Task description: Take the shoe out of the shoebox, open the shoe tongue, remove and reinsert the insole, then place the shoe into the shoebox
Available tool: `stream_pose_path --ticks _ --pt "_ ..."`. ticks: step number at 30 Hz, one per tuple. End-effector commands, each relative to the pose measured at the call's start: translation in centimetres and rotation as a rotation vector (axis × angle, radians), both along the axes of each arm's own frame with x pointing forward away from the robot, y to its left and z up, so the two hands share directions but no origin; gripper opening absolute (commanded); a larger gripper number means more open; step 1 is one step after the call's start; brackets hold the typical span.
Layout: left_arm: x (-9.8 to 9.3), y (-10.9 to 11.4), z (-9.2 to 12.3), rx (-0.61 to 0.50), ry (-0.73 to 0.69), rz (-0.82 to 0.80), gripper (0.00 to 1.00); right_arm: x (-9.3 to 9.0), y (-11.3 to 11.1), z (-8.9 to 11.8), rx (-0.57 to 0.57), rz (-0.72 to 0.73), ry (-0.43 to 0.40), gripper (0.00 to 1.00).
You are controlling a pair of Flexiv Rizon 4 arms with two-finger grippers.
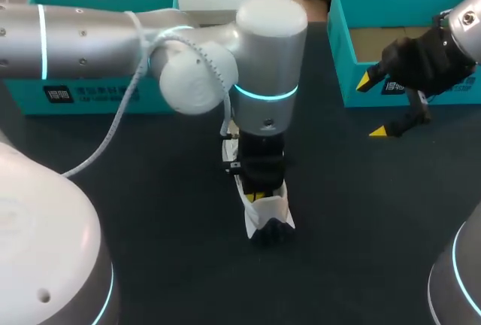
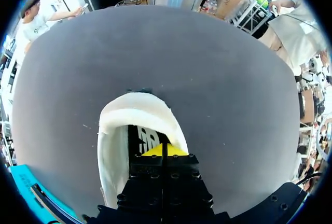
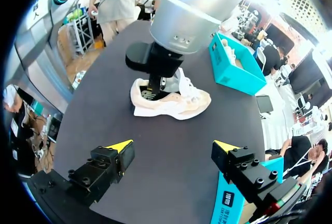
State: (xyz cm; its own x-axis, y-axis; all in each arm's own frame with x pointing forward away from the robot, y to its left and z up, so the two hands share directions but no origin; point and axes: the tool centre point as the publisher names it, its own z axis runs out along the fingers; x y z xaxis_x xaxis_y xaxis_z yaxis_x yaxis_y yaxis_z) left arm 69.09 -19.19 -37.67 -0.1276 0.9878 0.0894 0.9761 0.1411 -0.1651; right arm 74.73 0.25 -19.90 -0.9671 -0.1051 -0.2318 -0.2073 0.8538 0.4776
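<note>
The white shoe [image 1: 269,218] lies on the dark counter [image 1: 150,189], out of the blue shoebox [image 1: 340,54]. The left end effector [image 2: 164,150] is down inside it with its tips pressed together. I think this is the insole [image 2: 142,140] step, and next it must push the insole back down. The right end effector [image 1: 374,107] hangs open by the box.

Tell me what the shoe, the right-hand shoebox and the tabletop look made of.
Shoe: soft cream textile or suede, matte, with creased, floppy edges. Shoebox: cardboard, teal matte outside, plain brown inside. Tabletop: dark, matte, no glare, perhaps a mat or cloth.
</note>
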Motion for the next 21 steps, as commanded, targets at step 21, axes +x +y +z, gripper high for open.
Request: stream_pose_path --ticks 21 --pt "0.1 -1.2 -6.2 -0.143 -0.073 0.077 0.0 0.0 0.0 -0.1 -0.002 -0.001 -0.001 1.0"
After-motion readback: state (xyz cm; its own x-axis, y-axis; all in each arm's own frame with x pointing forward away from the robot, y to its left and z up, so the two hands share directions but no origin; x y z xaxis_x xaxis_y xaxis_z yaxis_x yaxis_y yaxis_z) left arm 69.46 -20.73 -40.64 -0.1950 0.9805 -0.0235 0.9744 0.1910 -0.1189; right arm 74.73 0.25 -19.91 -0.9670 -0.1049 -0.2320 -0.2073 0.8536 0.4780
